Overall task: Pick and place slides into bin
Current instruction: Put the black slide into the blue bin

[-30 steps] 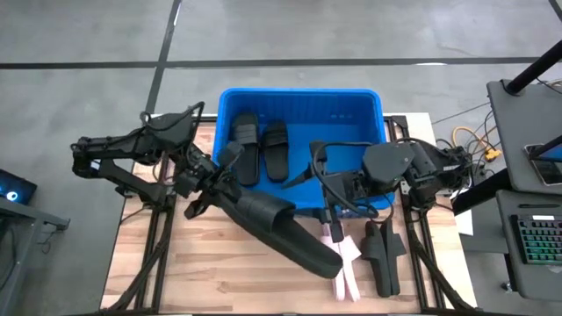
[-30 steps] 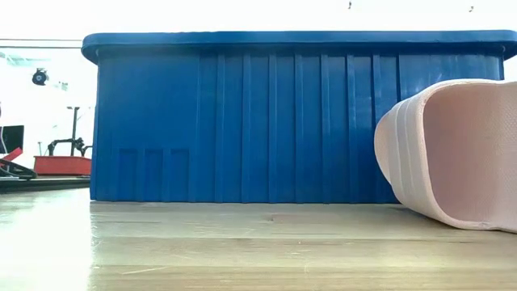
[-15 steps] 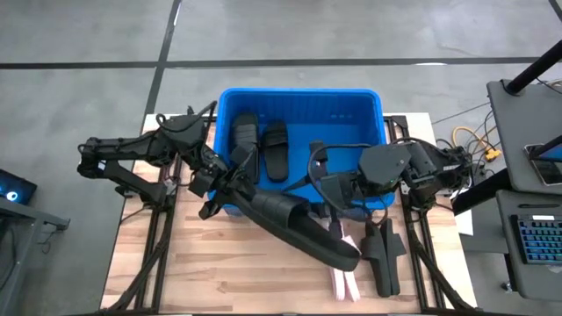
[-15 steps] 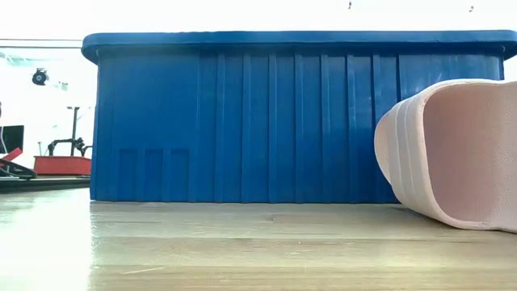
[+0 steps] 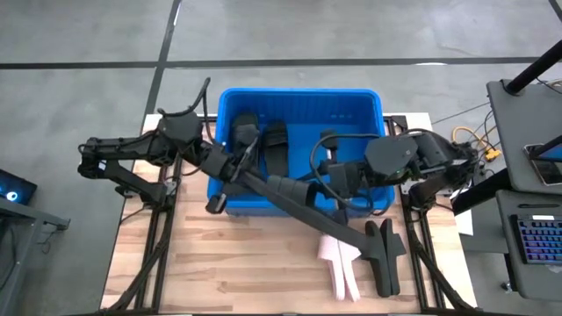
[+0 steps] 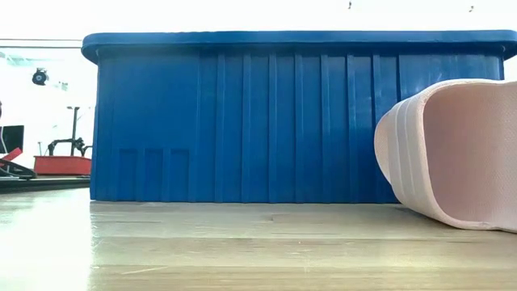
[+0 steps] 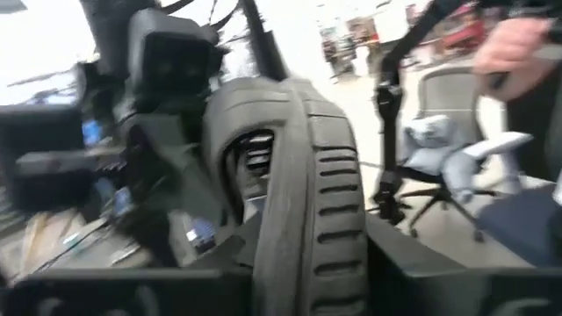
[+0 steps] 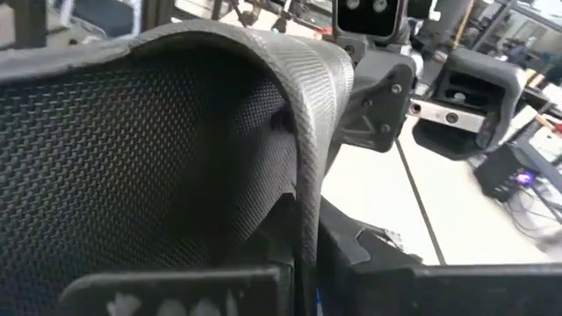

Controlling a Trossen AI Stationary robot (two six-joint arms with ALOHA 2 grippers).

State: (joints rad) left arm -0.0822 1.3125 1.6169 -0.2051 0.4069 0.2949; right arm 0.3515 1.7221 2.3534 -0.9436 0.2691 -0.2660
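Your right hand [image 5: 338,178] is clamped on the strap edge of a long black slide [image 5: 290,190] held across the blue bin's [image 5: 299,96] front rim, while your left hand [image 5: 230,168] grips one end. Two black slides [image 5: 261,145] lie inside the bin; a pair of pink slides [image 5: 338,263] and a pair of black slides [image 5: 382,254] rest on the surface [image 5: 228,263].

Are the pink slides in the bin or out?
Out. The pink slides lie on the wooden table in front of the bin, beside a pair of black slides.
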